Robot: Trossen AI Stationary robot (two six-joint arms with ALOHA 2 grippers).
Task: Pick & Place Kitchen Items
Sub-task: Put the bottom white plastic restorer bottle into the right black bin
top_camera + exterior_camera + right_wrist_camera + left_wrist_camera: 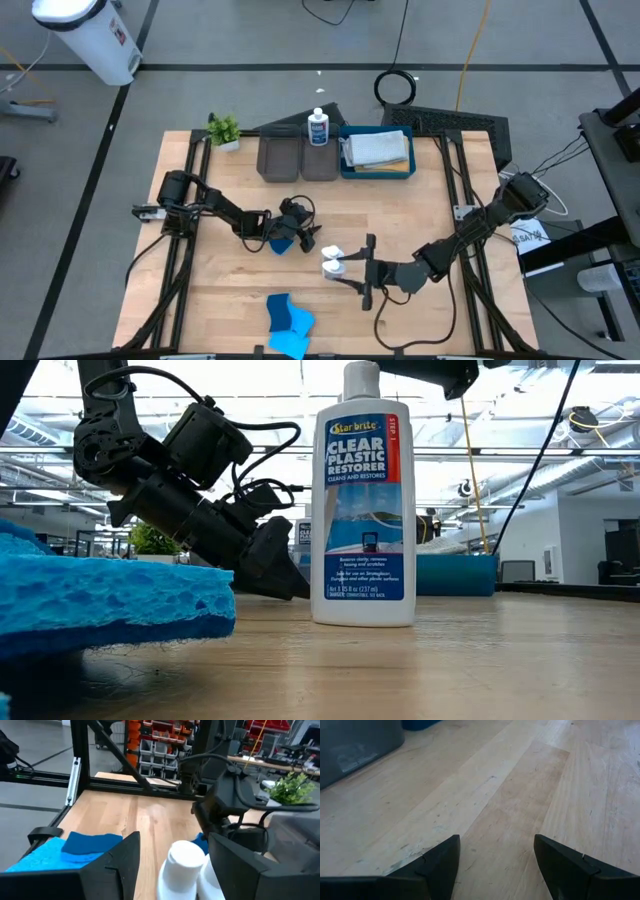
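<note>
A white bottle with a blue label (363, 510) stands upright on the table near its middle; it also shows in the high view (331, 262) and the right wrist view (182, 862). My right gripper (174, 837) is open, its fingers level on either side of the bottle's cap, with a gap showing. My left gripper (305, 228) is open and empty low over the table, also in its wrist view (495, 840). A dark-blue sponge (281, 243) lies on the table just beside it. A dark-blue sponge (280, 305) and a light-blue sponge (293, 335) lie near the front edge.
At the far side stand two grey trays (283, 158), a blue tray (375, 174) with a folded grey cloth (378, 148), a second white bottle (318, 127) and a small potted plant (224, 130). Bare wood lies at the table's left and right.
</note>
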